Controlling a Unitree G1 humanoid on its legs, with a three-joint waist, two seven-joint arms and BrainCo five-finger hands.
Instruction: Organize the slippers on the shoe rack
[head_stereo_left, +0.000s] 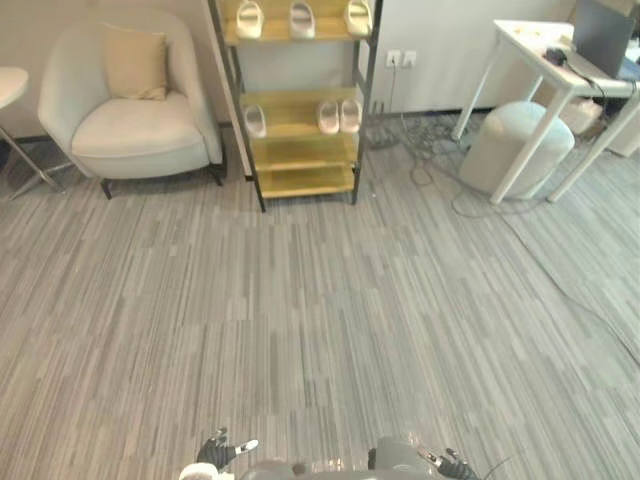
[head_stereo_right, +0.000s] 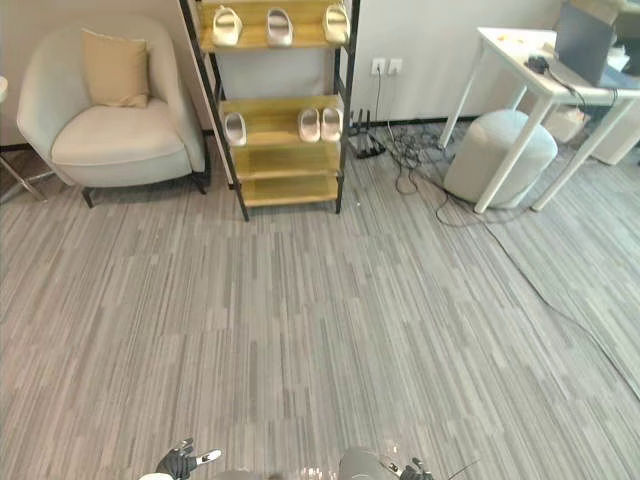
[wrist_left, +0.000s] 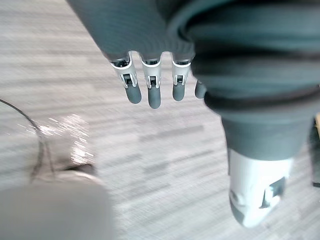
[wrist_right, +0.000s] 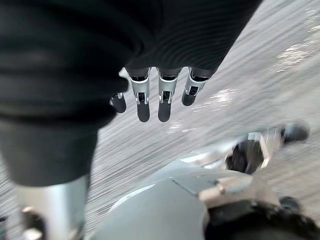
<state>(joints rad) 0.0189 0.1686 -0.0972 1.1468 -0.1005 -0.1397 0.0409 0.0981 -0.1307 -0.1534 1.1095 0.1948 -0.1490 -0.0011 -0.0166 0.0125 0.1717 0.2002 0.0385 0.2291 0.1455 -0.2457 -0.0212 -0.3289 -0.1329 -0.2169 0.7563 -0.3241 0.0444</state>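
Nearest, the left robot hand (head_stereo_left: 222, 451) is hanging low at the bottom edge of the head views, over the grey striped floor (head_stereo_left: 320, 300). In its wrist view its fingers (wrist_left: 148, 92) are pointing out straight and relaxed, holding nothing. The right robot hand (head_stereo_left: 447, 463) is hanging at the same edge, further right. Its fingers (wrist_right: 163, 102) are likewise lying straight in a row with nothing in their grasp.

Both are well apart from the shoe rack (head_stereo_left: 303, 150), which is standing across the floor against the far wall. Six pale slippers (head_stereo_left: 302, 18) are sitting on it. Three are resting apart from each other along the top shelf: one near the left end, one in the middle and one at the right end. On the shelf below, a lone slipper (head_stereo_left: 255, 121) is lying near the left end, and a pair (head_stereo_left: 339, 115) is sitting side by side, touching, toward the right end.

Just left of the rack a pale armchair (head_stereo_left: 135, 135) is standing with a beige cushion (head_stereo_left: 136, 63) leaning on its back. To the right, cables (head_stereo_left: 425, 160) are trailing over the floor near a round pouf (head_stereo_left: 515, 145), which is sitting partly under a white desk (head_stereo_left: 535, 50).
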